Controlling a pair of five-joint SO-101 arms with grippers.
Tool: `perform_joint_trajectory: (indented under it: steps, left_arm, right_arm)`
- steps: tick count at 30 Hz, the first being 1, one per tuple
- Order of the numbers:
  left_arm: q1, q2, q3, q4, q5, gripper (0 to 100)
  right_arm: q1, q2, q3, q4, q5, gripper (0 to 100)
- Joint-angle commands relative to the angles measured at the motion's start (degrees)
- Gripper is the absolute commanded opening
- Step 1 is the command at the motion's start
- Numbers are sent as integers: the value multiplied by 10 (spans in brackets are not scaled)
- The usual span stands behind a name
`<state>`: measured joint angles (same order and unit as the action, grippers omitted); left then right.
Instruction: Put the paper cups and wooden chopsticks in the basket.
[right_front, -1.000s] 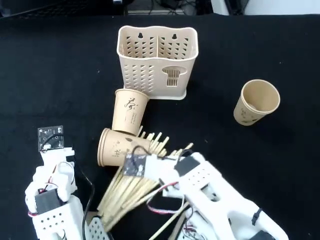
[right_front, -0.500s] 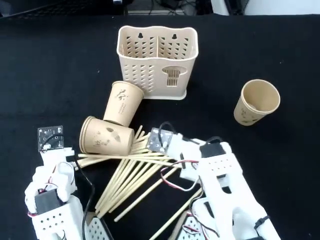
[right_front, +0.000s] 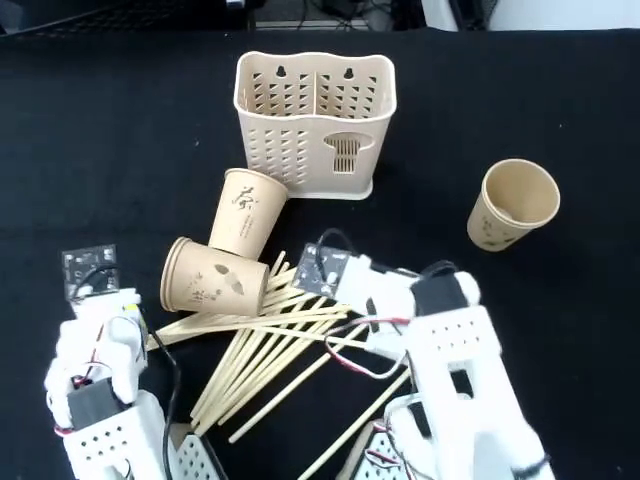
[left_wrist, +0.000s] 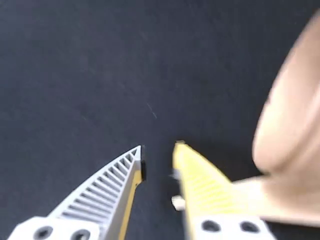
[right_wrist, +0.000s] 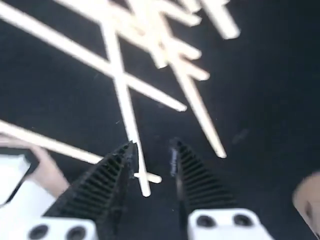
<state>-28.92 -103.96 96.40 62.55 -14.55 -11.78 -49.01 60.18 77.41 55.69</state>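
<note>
At 7 o'clock on the black worktop (right_front: 120, 130) stands the left arm (right_front: 95, 395). In its wrist view the left hand (left_wrist: 159, 160) hangs over bare cloth, its fingers a little spread with nothing between them and a tan cup wall just beside it.

Toward 9 o'clock of the centre a paper cup (right_front: 205, 275) lies on its side. A second cup (right_front: 245, 210) lies tipped against it, and its far end is just beside the foot of the basket (right_front: 315, 120). The basket stands upright at 12 o'clock with two compartments.

The wooden chopsticks (right_front: 270, 340) fan out from 6 o'clock, their tips reaching the lying cup. The right arm (right_front: 455, 380) comes in from 5 o'clock. The right hand (right_wrist: 151, 150) is low over the sticks, its fingers narrowly parted. One stick runs along the inside of a finger, not clamped.

At 3 o'clock, well apart from the rest, a third cup (right_front: 512, 205) stands with its mouth open upward.
</note>
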Motion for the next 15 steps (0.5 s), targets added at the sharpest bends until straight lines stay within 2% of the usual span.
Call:
perform_joint_trajectory:
  steps: [1, 7, 11, 15]
  left_arm:
    - [-33, -4, -57, -49, 17, 200]
    - [-22, 6, -175, -48, 96, 204]
    - [48, 86, -230, -11, 97, 204]
    - [151, 222, -299, 44, 97, 204]
  right_arm:
    - [-6, -93, -22, 3, -61, 96]
    - [-4, -234, 34, -61, -215, 96]
    - [-5, -302, 65, -79, -309, 94]
    - [-6, -344, 82, -79, -345, 95]
